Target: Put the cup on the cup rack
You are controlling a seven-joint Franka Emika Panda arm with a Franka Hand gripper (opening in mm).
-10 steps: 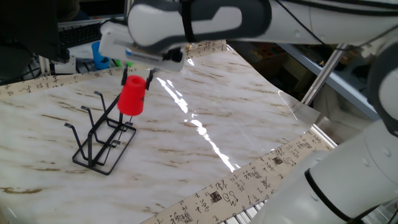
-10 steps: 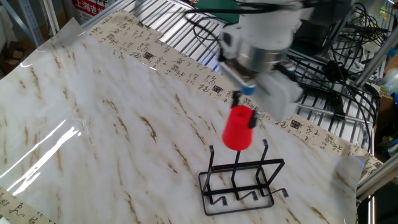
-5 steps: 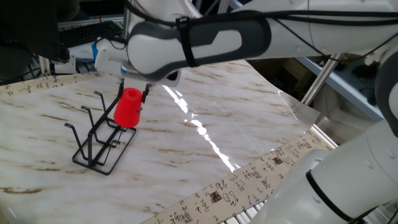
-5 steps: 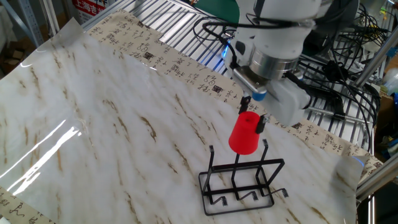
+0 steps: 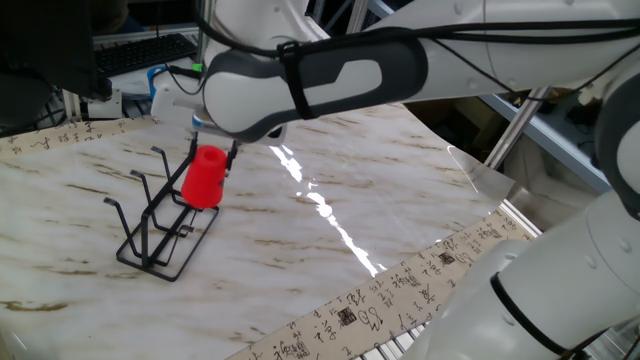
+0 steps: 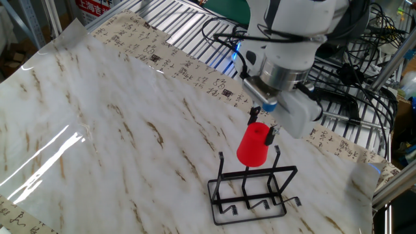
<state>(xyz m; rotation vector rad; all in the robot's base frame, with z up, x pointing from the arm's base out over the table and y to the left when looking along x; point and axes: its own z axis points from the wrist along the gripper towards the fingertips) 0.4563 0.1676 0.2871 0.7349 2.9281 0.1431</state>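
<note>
The red cup hangs upside down and tilted, its wide mouth low, right at the top of the black wire cup rack. In the other fixed view the cup sits over the rack's upper prongs; whether a prong is inside it cannot be told. My gripper comes down from above and is shut on the cup's narrow end, its fingertips on either side of it.
The marble-pattern table has a patterned paper border. A blue object stands behind the rack at the table's far edge. Metal bars and cables lie beyond the table. A clear sheet glares on the tabletop.
My gripper has carried the red cup down and toward the rack; the cup has gone from above the rack to resting at its top prongs, more tilted.
</note>
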